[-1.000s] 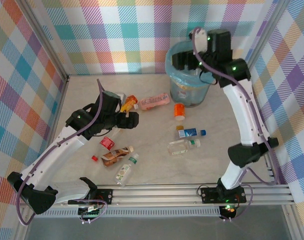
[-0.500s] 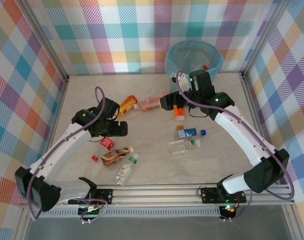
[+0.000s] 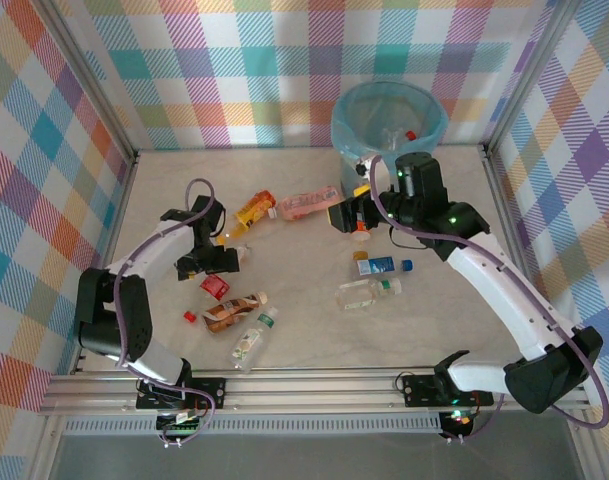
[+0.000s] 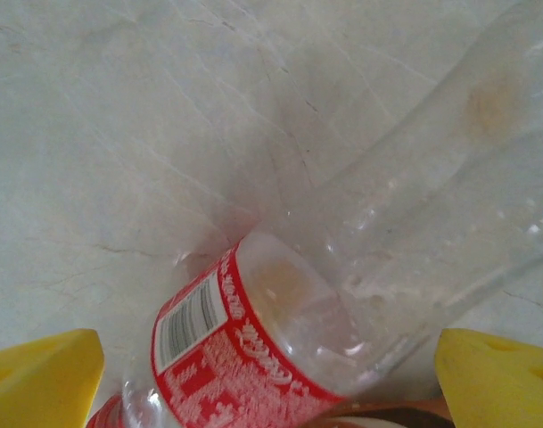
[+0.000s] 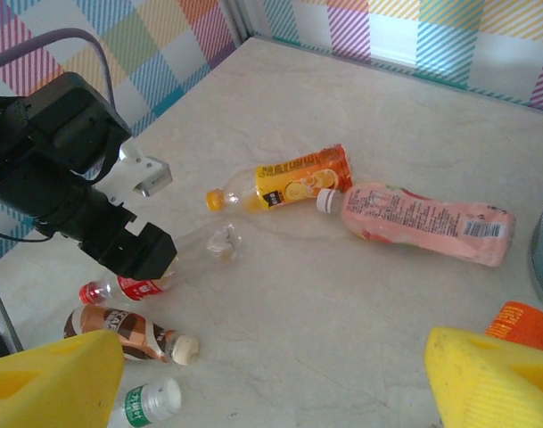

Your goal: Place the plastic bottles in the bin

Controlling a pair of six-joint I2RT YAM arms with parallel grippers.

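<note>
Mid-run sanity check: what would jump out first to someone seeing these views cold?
The bag-lined bin at the back of the table, right of centre, with plastic bottles strewn across the middle. Then the left gripper, open, straddling a clear red-labelled bottle lying flat.

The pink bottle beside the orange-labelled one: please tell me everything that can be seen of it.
The pink bottle lies on its side on the pale marbled table. It looks like plastic, wrapped in a pink label with small print and a barcode near the base. Its white cap is on and points towards the orange-labelled bottle, very close to that bottle's base; whether they touch cannot be judged.
</note>
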